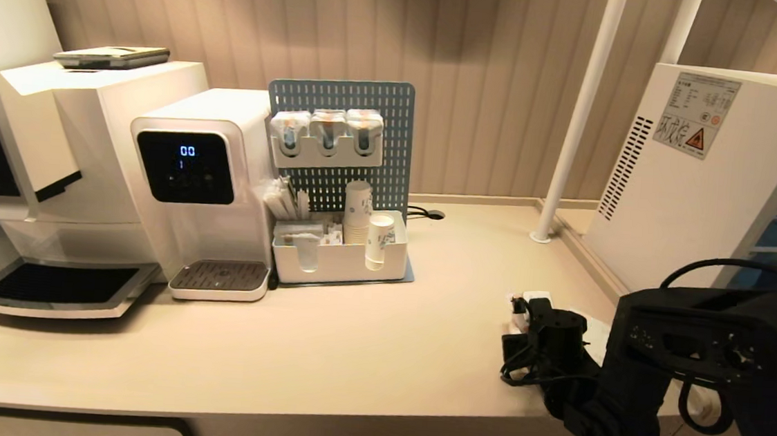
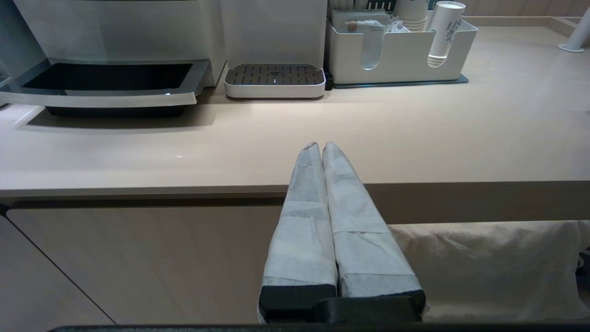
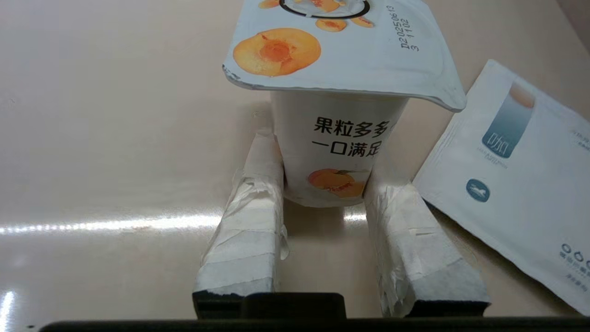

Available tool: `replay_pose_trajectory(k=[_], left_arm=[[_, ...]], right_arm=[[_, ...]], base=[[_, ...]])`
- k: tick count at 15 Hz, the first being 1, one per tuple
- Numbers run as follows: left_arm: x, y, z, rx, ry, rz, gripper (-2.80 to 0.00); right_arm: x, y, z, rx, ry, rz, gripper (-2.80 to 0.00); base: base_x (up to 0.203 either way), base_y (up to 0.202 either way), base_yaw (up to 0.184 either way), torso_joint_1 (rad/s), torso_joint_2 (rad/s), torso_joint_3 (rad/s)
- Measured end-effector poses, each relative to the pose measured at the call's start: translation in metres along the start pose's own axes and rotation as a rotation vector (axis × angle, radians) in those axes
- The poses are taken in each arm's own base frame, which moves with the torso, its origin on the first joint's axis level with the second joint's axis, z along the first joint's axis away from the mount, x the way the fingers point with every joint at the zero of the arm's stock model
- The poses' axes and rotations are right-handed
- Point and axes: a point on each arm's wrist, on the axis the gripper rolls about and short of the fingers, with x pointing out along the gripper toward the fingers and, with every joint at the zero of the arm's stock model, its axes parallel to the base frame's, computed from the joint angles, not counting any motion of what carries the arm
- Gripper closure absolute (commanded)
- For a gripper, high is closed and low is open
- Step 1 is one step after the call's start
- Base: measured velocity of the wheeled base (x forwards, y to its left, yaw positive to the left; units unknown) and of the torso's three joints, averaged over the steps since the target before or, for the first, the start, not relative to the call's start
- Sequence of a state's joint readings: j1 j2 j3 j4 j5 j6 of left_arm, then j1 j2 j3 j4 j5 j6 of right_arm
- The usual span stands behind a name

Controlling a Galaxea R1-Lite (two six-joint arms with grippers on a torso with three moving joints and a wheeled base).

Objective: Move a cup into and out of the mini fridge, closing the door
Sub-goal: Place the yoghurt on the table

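Right end effector [image 3: 325, 184] is clamped on the cup [image 3: 339, 138], fingers part-open against its lower sides, low over the desk [image 3: 115, 138] at the near right edge (peach lid faces the wrist camera). A white sachet [image 3: 516, 175] lies just beside the cup. Left end effector [image 2: 321, 146] is fully closed, empty, parked off the desk's front edge. Farther right, the fridge [image 1: 704, 173] stands, door not visible.

Water dispenser [image 1: 200, 182] reads 00 on the counter [image 1: 322, 351]. Left of it, a coffee machine [image 1: 32, 169]. Right of it, a pegboard [image 1: 339, 138] over a tray [image 1: 340, 259] holding paper cups [image 1: 367, 220].
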State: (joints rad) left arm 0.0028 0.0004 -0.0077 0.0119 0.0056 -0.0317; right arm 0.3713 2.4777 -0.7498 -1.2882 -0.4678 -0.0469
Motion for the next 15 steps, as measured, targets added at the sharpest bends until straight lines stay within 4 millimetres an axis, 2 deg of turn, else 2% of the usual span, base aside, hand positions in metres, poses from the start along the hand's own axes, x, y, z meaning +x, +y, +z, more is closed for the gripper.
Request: replay_pose_trajectory(k=[3,6,7,15], left_arm=[[0.0000,0.0000,0.0000,0.000,0.000,-0.001,0.00],[0.0000,0.0000,0.0000,0.000,0.000,0.000,0.00],[0.0000,0.0000,0.0000,0.000,0.000,0.000,0.00],[0.0000,0.0000,0.0000,0.000,0.000,0.000,0.00]], right_arm=[[0.0035,0.0035,-0.0113,-0.020,0.040,0.009,0.00],[0.0046,0.0039,-0.0133,-0.010,0.053,0.009,0.00],[0.0047,0.0037,-0.0137,-0.007,0.055,0.008,-2.80],[-0.0031,0.0004,-0.0143,-0.003,0.064,0.018,-2.80]], base=[[0.000,0.000,0.000,0.000,0.00,0.000],[0.000,0.000,0.000,0.000,0.00,0.000],[0.000,0.000,0.000,0.000,0.00,0.000],[0.000,0.000,0.000,0.000,0.00,0.000]])
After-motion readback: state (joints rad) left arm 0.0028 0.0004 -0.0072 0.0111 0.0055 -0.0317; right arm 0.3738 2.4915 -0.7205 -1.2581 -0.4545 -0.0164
